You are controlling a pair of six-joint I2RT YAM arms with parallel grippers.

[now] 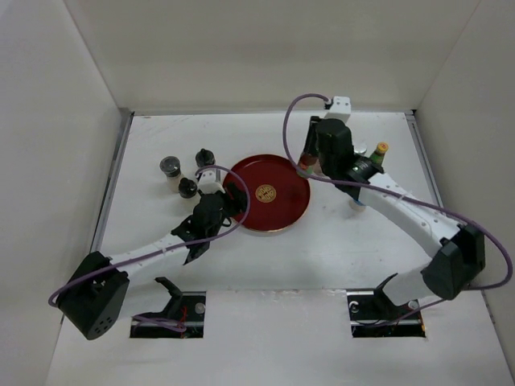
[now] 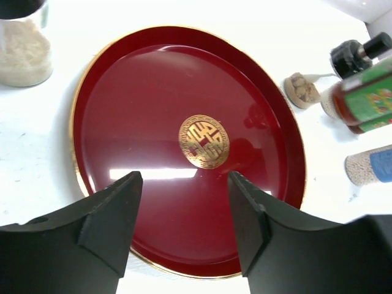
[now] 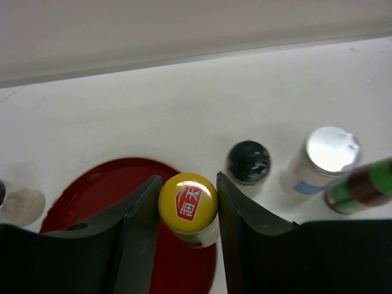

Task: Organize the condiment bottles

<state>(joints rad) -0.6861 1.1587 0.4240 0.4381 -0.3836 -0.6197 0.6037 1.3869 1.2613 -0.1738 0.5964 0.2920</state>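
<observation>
My right gripper (image 3: 188,180) is shut on a dark bottle with a yellow-orange cap (image 3: 188,201), at the right rim of the round red tray (image 3: 116,190); the bottle also shows in the top view (image 1: 306,166). To its right stand a black-capped bottle (image 3: 248,162), a silver-lidded blue-banded shaker (image 3: 323,157) and a second dark bottle with a green label (image 3: 361,187). My left gripper (image 2: 184,180) is open and empty over the tray's left rim (image 1: 241,211). Three dark-lidded jars (image 1: 170,167) (image 1: 205,157) (image 1: 187,187) stand left of the tray.
A second blue-banded shaker (image 1: 354,203) stands by my right arm, front-right of the tray. A jar of white powder (image 2: 23,46) is at the far left of the left wrist view. White walls enclose the table on three sides.
</observation>
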